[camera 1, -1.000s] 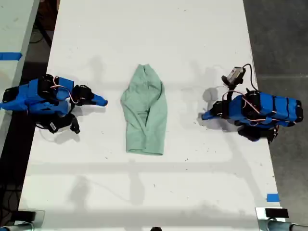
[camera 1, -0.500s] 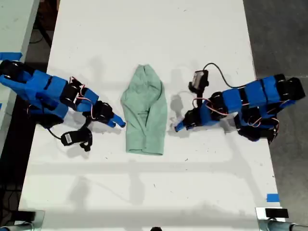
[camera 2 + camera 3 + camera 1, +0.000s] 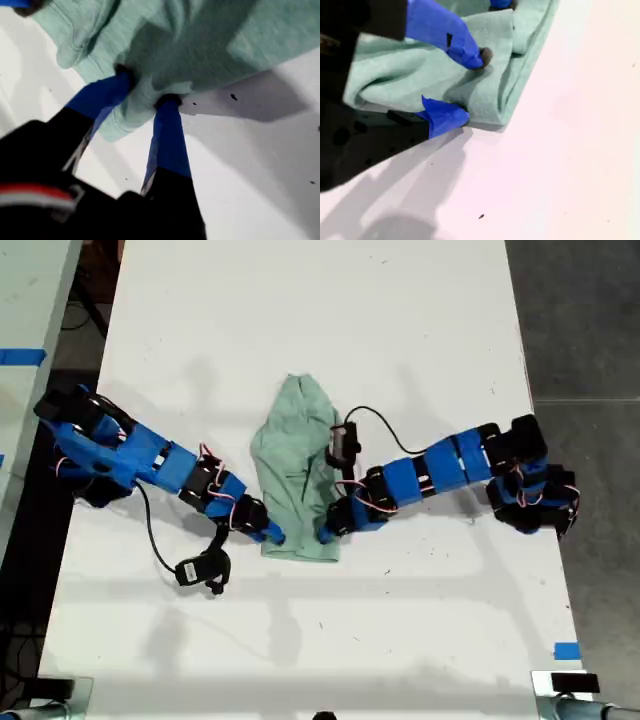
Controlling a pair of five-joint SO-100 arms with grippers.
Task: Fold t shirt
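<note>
The t shirt (image 3: 300, 470) is pale mint green and lies lengthwise at the middle of the white table, folded narrow and wrinkled. My first gripper (image 3: 328, 532) comes in from the exterior view's right and is closing on the hem corner on that side; the first wrist view shows my first gripper (image 3: 146, 89) with bunched t shirt (image 3: 200, 40) fabric between its blue fingers. My second gripper (image 3: 275, 535) reaches from the exterior view's left to the other hem corner. In the second wrist view my second gripper (image 3: 472, 87) has one finger on top of the t shirt (image 3: 420, 75) and one at its edge.
The white table (image 3: 400, 320) stretches well beyond the shirt on all sides. Dark floor borders it on the exterior view's right. A bit of blue tape (image 3: 567, 650) sits near the table's near corner there. A second table with blue tape (image 3: 20, 356) adjoins on the exterior view's left.
Both arms have stretched out from the table's sides toward the middle and down to the shirt's near hem. Their grippers are now closing on its two corners. The shirt itself lies as before.
</note>
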